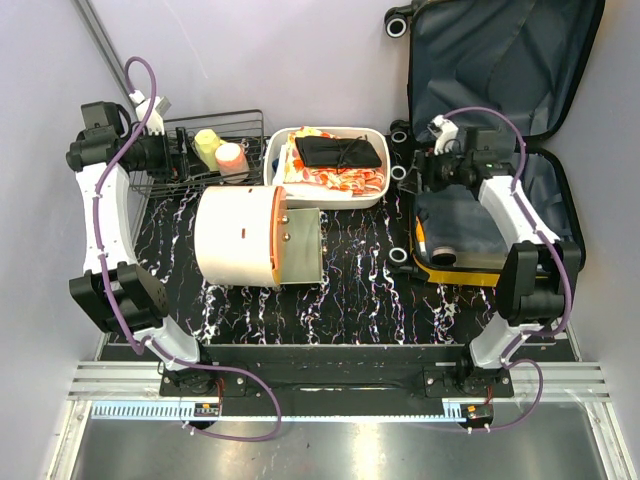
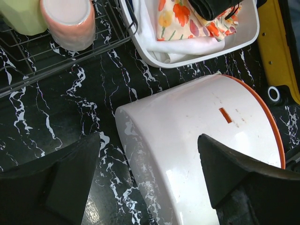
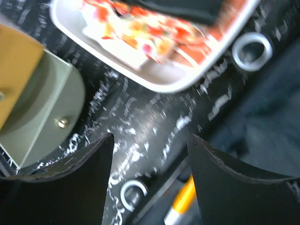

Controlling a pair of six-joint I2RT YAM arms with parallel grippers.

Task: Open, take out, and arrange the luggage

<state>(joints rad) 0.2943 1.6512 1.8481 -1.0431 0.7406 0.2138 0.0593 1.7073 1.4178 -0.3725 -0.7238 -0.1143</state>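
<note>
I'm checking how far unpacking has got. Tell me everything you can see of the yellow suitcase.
The luggage is a hard-shell suitcase lying open at the right side of the table. Its lid stands raised at the back, showing dark grey fabric lining. The base lies flat, yellow shell showing along its near edge, an orange-and-white tube and a dark round jar inside. Black wheels with pale hubs line its left side, close to the white tray. The right arm reaches over the base; contact cannot be told.

We count one yellow suitcase (image 1: 500, 60), one white tray (image 1: 330, 204), one round container (image 1: 235, 238) and one wire rack (image 1: 170, 178). We count two cups, one yellow-green (image 1: 207, 147) and one pink (image 1: 231, 158). We also count one black pouch (image 1: 338, 152) and one floral cloth (image 1: 345, 181).
</note>
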